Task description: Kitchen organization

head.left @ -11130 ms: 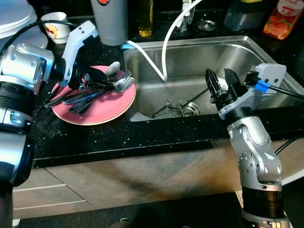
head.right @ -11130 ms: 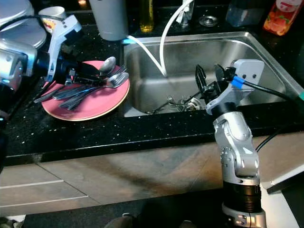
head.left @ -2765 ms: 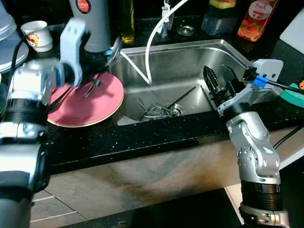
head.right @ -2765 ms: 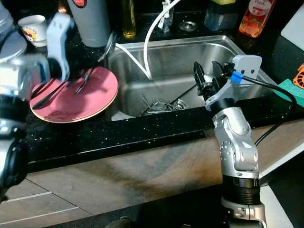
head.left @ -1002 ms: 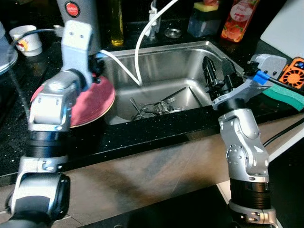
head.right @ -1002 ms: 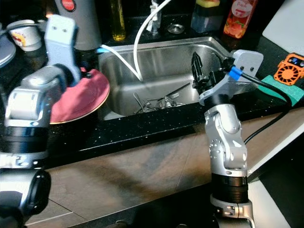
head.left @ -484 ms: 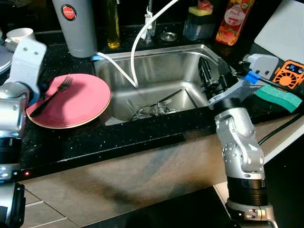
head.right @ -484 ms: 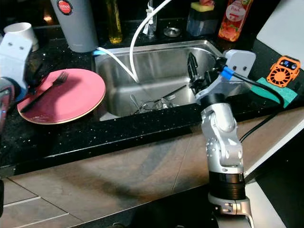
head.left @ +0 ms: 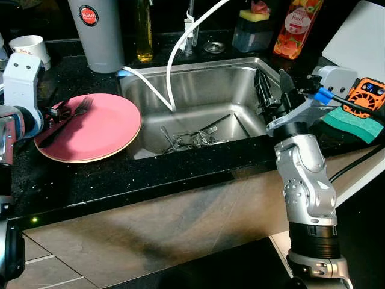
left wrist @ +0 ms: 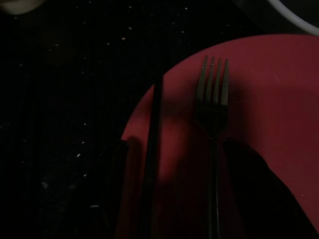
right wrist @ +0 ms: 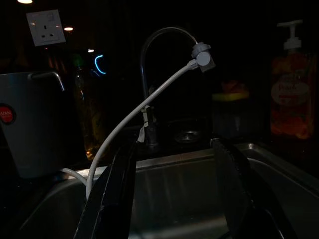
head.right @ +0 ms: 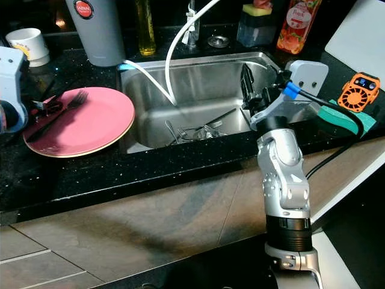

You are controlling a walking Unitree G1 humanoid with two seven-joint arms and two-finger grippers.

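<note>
Hovering low over the round pink plate (head.left: pixel 90 127), the left gripper (left wrist: pixel 174 164) has its black fingers spread, straddling a dark metal fork (left wrist: pixel 213 119) that lies flat beside a thin dark utensil handle (left wrist: pixel 151 149). Closing squarely on the fork's slim handle looks wise; glazed plate and smooth steel invite slipping. The right gripper (head.left: pixel 272 95) waits spread at the stainless steel sink (head.left: pixel 204 84), where tangled steel cutlery (head.left: pixel 192 138) rests near the white hose (head.left: pixel 174 66).

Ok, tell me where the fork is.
The fork lies on the pink plate, left of the sink, right by the left gripper.
</note>
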